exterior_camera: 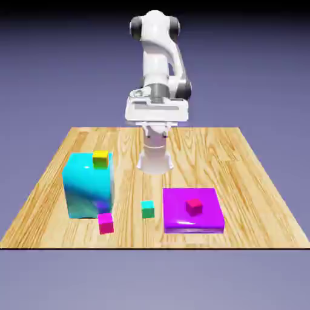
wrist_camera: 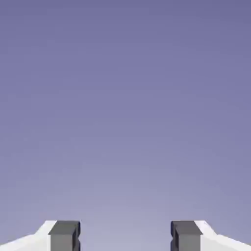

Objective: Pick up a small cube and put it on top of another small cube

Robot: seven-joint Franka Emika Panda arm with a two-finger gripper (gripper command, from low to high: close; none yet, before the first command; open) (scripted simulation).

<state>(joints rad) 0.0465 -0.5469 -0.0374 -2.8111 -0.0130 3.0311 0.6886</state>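
Observation:
The small teal-green cube (exterior_camera: 148,209) sits on the wooden table (exterior_camera: 242,157) near its front edge. To the exterior view's left of it, by the foot of a big cyan block, lies the other small cube, bright magenta-pink (exterior_camera: 106,223). My gripper (exterior_camera: 156,129) hangs high above the table's back half, well away from both cubes. In the hand view my gripper (wrist_camera: 125,235) is open: its two grey fingertips (wrist_camera: 63,236) stand wide apart with only the plain backdrop between them. Neither cube shows in that view.
A big cyan block (exterior_camera: 89,184) stands at the exterior view's left with a tiny yellow cube (exterior_camera: 100,159) on top. A flat purple slab (exterior_camera: 209,219) at the right carries a crimson-pink tiny cube (exterior_camera: 194,206). The robot's base (exterior_camera: 155,158) stands mid-table behind the cubes.

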